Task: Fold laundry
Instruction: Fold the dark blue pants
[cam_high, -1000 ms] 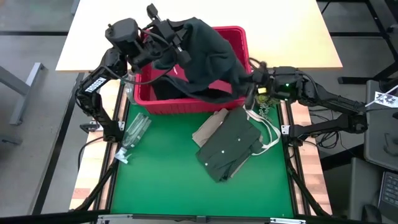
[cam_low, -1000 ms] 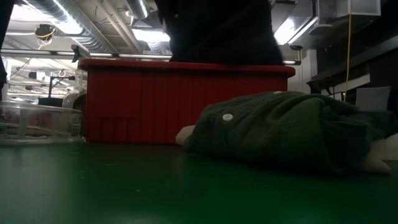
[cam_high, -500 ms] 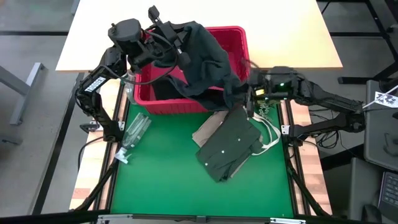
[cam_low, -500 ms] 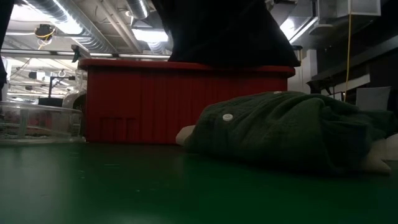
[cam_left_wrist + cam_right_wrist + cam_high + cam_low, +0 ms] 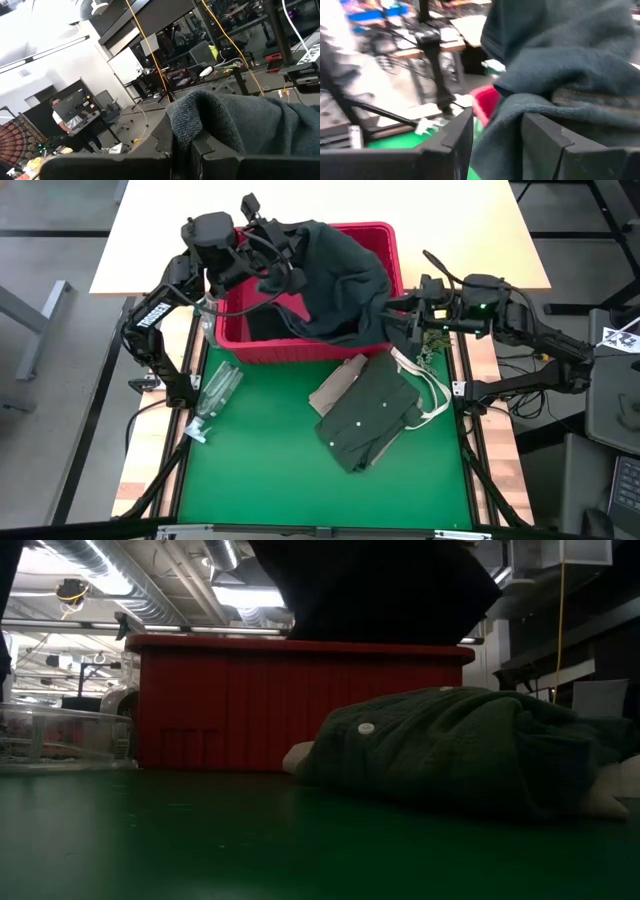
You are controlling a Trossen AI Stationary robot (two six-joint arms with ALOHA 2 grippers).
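Observation:
A dark knit garment [image 5: 335, 275] hangs stretched above the red basket [image 5: 385, 240], between both grippers. My left gripper [image 5: 272, 242] is high over the basket's far-left part and shut on the garment [image 5: 240, 120]. My right gripper [image 5: 405, 308] is at the basket's right wall, shut on the garment [image 5: 570, 60]. In the low view the garment [image 5: 375, 590] hangs above the basket's rim [image 5: 300, 645]. The olive-green buttoned shirt [image 5: 365, 415] lies folded on the green mat, over a tan piece [image 5: 335, 385]. My left gripper pinches a rounded fold of the garment's upper left edge [image 5: 186, 127] between its two fingers. The cloth is lifted clear and falls away from the fingers toward the basket. My right gripper pinches a bunched edge of the garment's right side [image 5: 497, 135] between its two fingers, coming level from the table's right. The cloth runs from there up toward the left gripper, lifted above the basket.
A clear plastic bottle [image 5: 215, 390] lies on the mat's left side, also seen in the low view [image 5: 60, 735]. White cords [image 5: 432, 395] trail off the shirt's right side. The mat's near half [image 5: 300, 490] is bare. A light tabletop [image 5: 470, 230] lies beyond the basket.
My right gripper has swung toward the table's right and far edge, still shut on the garment. The garment's right side has been drawn out with it, so the cloth now spreads wider over the basket. My left gripper has stayed where it was.

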